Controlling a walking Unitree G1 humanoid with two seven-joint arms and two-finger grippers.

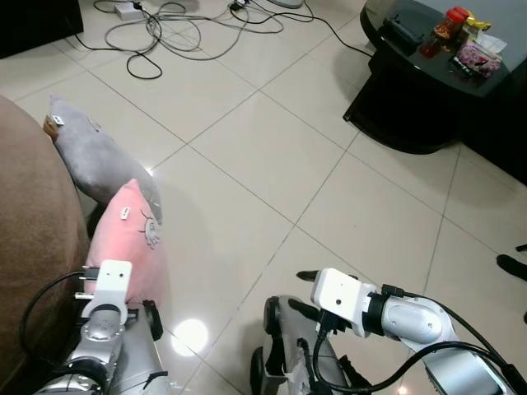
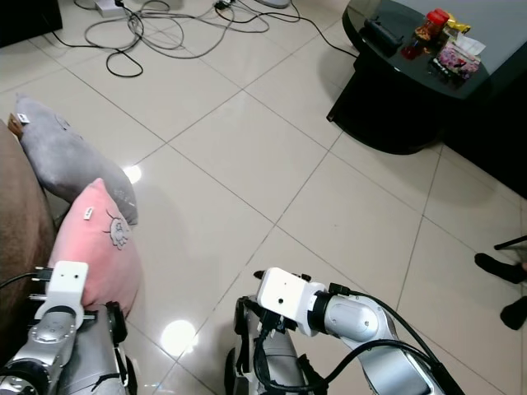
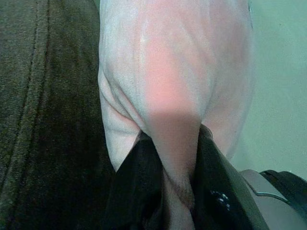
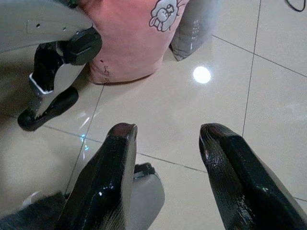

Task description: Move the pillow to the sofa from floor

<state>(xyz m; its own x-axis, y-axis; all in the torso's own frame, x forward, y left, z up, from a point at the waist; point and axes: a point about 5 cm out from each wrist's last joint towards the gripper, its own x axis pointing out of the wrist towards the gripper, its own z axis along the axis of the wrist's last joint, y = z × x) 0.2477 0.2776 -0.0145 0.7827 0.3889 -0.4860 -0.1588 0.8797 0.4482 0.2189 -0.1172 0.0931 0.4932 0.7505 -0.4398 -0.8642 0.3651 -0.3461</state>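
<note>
my left gripper (image 3: 175,163) looks clamped on the pink pillow (image 1: 123,239), so i lift slowly toward the sofa (image 1: 29,239), right gripper (image 4: 168,143) apart.

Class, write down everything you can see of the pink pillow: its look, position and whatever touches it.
The pink pillow looks soft and plush, with a small cartoon animal print and a white tag near its top corner. It stands upright on the tiled floor beside the brown sofa, leaning against a grey pillow behind it. The left hand is shut on a bunched fold of its fabric.
</note>
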